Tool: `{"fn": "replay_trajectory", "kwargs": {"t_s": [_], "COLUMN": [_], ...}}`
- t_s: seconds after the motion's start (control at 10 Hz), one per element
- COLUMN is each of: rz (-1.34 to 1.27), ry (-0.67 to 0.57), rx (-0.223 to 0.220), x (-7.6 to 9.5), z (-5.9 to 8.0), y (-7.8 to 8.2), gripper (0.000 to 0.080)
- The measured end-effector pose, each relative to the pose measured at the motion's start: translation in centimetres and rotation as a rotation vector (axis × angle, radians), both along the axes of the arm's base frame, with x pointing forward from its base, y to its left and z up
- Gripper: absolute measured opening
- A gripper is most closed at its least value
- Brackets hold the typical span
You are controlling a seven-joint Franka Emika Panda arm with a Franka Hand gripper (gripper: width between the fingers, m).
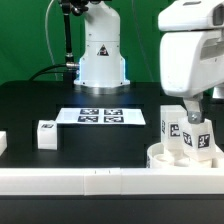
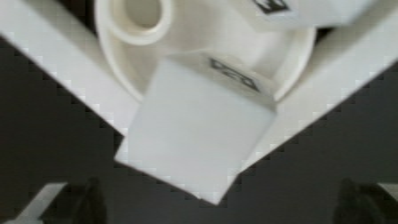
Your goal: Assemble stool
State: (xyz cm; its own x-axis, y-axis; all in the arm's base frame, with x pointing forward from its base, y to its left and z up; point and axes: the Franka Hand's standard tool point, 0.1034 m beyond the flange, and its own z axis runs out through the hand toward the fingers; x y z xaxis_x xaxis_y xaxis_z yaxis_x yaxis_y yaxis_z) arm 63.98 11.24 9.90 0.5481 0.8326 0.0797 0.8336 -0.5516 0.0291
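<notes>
Worktop (image 1: 30,100): black, marker board (image 1: 100,116) flat.
Seat (image 1: 160,157): legs (image 1: 185,135) standing on it.
Claw (image 1: 193,112): spread, holding nothing.

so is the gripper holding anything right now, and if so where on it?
Nothing is held. The gripper is open above the round white plastic seat; in the wrist view its fingers stand apart on either side of a white rectangular leg without touching it.

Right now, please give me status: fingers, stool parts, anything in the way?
Fingers open, holding nothing. Seat by the border rail, legs standing on it. One leg apart on the table. Nothing in the way.
</notes>
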Motion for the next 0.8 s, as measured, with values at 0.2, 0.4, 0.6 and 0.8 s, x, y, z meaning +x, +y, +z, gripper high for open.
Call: {"fn": "replay_trajectory", "kwargs": {"t_s": [0.2,0.4,0.6,0.8], "rz": [0.125,0.244,0.388,0.492], "ry": [0.001,-0.005,-0.01,-0.01], "rx": [-0.014,-0.037,-0.069,-0.091], "x": [0.03,0.07,0.12,0.05], "z": [-0.19,-0.21,-0.21,-0.37], "y": [-0.57,-0.99,-1.19,-1.02], "gripper": [0.0649,0.0649,0.0649,0.0649]}}
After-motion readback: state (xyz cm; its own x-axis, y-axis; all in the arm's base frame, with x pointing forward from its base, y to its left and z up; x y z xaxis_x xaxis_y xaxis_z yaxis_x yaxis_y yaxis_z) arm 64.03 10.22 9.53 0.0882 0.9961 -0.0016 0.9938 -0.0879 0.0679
